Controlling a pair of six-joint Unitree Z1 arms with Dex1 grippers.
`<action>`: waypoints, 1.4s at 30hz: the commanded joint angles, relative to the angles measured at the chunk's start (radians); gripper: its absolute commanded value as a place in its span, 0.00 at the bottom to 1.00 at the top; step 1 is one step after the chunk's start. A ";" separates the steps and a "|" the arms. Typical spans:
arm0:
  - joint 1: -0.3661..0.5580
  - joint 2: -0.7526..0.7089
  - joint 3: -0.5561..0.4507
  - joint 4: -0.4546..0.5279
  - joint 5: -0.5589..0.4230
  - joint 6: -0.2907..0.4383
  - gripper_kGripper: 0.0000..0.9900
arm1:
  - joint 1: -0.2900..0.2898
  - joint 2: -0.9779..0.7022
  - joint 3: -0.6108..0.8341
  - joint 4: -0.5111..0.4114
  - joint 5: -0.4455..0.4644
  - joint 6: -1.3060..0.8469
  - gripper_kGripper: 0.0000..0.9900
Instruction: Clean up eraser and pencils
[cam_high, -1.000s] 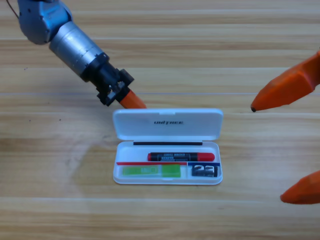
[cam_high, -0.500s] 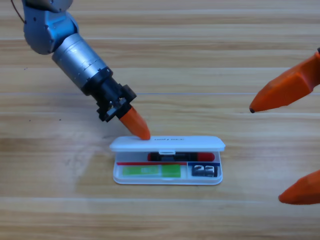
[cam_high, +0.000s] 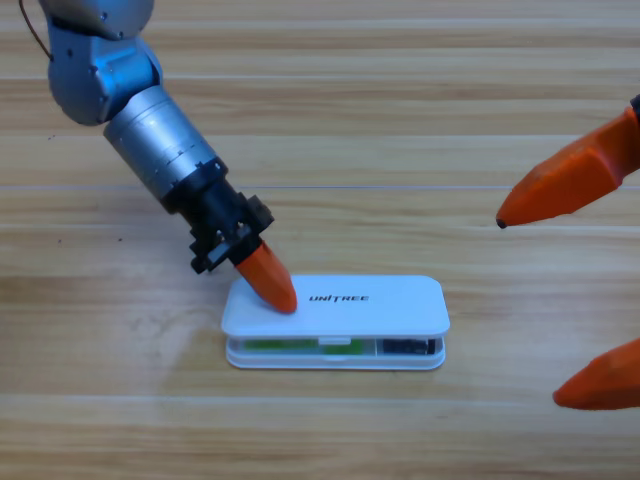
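While the right fingers (cam_high: 530, 300) wait well apart at the right edge of the bench (cam_high: 400, 120), the white case (cam_high: 335, 322) sits to their left, lid almost down. Through the front gap: green pencil (cam_high: 285, 345) left, eraser (cam_high: 408, 347) right; black pencil hidden. Left fingers (cam_high: 272, 285) rest tip-down on the lid's left end; can't tell if they're together or apart.
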 joint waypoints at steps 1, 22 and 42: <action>-0.023 0.008 0.033 -0.025 0.021 0.002 0.00 | 0.016 0.061 0.021 -0.013 0.014 0.010 1.00; -0.061 -0.068 0.181 -0.238 0.136 -0.107 0.00 | 0.016 0.068 0.020 -0.013 0.019 0.010 1.00; -0.113 -0.794 0.218 -0.134 0.248 -0.220 0.00 | 0.016 0.087 0.018 -0.015 0.010 0.010 1.00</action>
